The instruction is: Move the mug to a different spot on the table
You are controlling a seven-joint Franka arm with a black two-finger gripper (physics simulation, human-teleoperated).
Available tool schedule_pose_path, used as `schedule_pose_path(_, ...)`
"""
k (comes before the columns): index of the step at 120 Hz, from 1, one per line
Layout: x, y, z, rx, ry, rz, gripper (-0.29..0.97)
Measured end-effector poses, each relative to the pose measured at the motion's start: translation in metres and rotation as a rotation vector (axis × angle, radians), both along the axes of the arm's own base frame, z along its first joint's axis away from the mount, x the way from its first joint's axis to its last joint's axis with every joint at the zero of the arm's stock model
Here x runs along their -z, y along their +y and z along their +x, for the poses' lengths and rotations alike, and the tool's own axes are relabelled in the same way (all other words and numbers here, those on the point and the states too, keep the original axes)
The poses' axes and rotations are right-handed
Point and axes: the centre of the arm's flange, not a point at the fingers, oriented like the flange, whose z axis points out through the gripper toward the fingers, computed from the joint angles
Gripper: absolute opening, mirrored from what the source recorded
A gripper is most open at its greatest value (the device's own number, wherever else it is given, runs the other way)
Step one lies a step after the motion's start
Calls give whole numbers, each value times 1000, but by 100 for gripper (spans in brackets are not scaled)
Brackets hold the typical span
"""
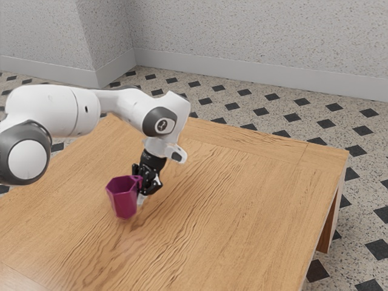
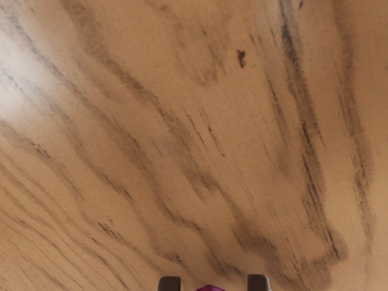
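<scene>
Exterior view: a magenta faceted mug (image 1: 123, 195) sits on the wooden table (image 1: 242, 200), toward the exterior view's left. The black gripper (image 1: 143, 189) is down at the mug's rim, on the side toward the exterior view's right. Wrist view: two grey fingertips (image 2: 170, 283) stand partly apart, unclamped, with a sliver of mug between them and wood grain showing on either side of it.
</scene>
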Motion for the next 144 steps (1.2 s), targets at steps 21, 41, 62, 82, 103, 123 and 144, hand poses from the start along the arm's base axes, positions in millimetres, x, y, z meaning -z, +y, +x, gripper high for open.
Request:
schedule_pose_path(21, -6, 6, 19, 40, -24, -28, -6)
schedule_pose_path(41, 6, 3, 20, 81, -1, -55, -6)
schedule_pose_path(62, 16, 1, 19, 113, 18, -79, -5)
schedule_pose_path(82, 28, -1, 18, 135, 30, -98, -6)
schedule_pose_path(103, 30, -3, 19, 153, 32, -113, 7)
schedule_pose_path(123, 30, -5, 17, 157, 39, -130, 40)
schedule_pose_path(144, 28, -7, 17, 149, 38, -145, 55)
